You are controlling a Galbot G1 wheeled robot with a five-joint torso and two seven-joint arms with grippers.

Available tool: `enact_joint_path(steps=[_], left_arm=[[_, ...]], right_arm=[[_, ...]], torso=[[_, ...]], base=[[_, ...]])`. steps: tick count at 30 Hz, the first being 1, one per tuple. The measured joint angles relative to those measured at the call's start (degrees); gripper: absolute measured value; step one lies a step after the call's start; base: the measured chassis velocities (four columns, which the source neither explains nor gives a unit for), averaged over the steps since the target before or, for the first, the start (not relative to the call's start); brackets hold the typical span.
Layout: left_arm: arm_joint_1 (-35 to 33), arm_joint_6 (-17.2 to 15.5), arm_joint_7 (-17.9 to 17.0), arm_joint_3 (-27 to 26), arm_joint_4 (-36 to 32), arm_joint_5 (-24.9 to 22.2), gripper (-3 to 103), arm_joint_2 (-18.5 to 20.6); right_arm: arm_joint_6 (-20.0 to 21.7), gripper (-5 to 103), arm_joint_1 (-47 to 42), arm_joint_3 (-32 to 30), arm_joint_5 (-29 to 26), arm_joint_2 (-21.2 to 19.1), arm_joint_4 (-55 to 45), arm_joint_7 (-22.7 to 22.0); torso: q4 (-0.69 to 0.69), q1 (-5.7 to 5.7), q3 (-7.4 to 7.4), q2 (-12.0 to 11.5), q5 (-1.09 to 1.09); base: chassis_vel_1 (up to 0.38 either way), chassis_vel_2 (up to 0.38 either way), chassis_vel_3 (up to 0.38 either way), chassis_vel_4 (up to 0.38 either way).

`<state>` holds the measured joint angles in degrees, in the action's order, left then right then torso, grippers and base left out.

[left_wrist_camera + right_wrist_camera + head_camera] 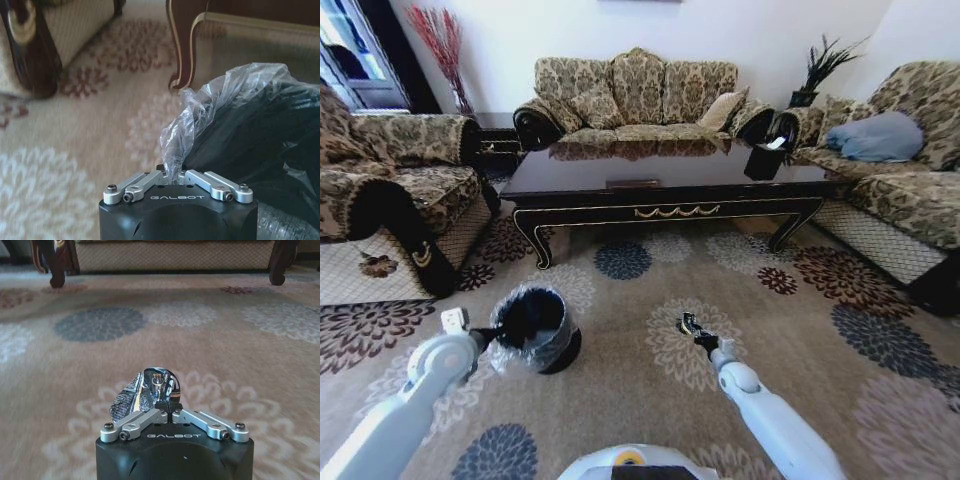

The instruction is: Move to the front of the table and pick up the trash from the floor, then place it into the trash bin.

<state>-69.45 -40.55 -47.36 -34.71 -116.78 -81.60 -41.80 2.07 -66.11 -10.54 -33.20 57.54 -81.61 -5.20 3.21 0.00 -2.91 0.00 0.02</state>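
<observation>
Across the whole scene spreads the floor (pixel 650 300), beige carpet with round flower medallions in brown, navy, grey and cream. Beyond it stands the table (pixel 660 175), long and low, its dark glossy surface mirroring the sofa (pixel 635 95) behind, with curved legs and a gold ornament on the front rail. Near the robot's left side the trash bin (pixel 535 330) sits on the carpet, a small round black bucket lined with a clear crinkly bag. The left gripper (pixel 172 175) is at its rim, fingers closed on a fold of that bag. The right gripper (pixel 167 407) hovers low over a pale medallion, well apart from the bin, fingers pinched on 1 piece of trash (pixel 147 392): a small crumpled wrapper, dark and shiny, with reflective foil facets and a fine printed pattern.
</observation>
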Motion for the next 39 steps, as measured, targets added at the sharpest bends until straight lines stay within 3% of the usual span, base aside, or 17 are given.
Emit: enact_joint_path(steps=[6, 9, 14, 19, 26, 31, 39], left_arm=[[4.05, -0.10, -0.45, 1.91, 1.75, -1.58, 2, 2.46], [4.37, -0.32, -0.22, 1.22, 2.79, -1.59, 2, 2.32], [10.16, 0.08, 0.01, 3.55, 5.06, -1.82, 2, 2.11], [17.64, 0.69, -1.20, 6.59, 5.85, -5.67, 2, 3.14], [21.05, 0.82, -2.38, 8.11, 7.24, -7.18, 2, 4.23], [18.63, 0.82, -2.35, 9.23, 7.00, -3.97, 2, 1.94], [18.61, 1.31, -2.42, 16.54, 7.77, 2.51, 2, -4.35]], right_arm=[[-0.02, 0, -8.31, -1.74, 0.11, -4.31, -7.80, -1.73], [-0.20, 0, -10.51, -1.53, -0.43, -6.63, -10.93, -2.57], [-0.61, 0, -12.90, -1.48, -1.62, -7.78, -13.57, -4.01], [-0.79, 0, -14.47, -2.02, -1.57, -7.97, -14.94, -4.98], [-0.44, 0, -14.43, -1.84, -1.96, -9.12, -16.08, -5.75], [-0.34, 0, -14.57, -2.43, -4.05, -11.95, -20.29, -6.39], [0.30, 0, -18.20, -8.21, -6.66, -14.43, -29.44, -7.11]], torso=[[0.02, 0.00, 0.00, 0.00, -0.02], [-0.05, 0.00, 0.00, 0.00, -0.03], [-0.01, 0.00, -0.01, 0.00, -0.02], [0.04, 0.00, -0.01, 0.00, 0.00], [-0.04, 0.00, -0.01, 0.00, -0.01], [-0.02, 0.00, -0.01, 0.00, -0.03], [0.00, 0.00, -0.01, 0.00, -0.02]], base=[[0.000, 0.000, 0.000, 0.000], [0.000, 0.000, 0.000, 0.000], [0.000, 0.000, 0.000, 0.000], [0.000, 0.000, 0.000, 0.000], [0.000, 0.000, 0.000, 0.000], [0.000, 0.000, 0.000, 0.000], [0.000, 0.000, 0.000, 0.000]])
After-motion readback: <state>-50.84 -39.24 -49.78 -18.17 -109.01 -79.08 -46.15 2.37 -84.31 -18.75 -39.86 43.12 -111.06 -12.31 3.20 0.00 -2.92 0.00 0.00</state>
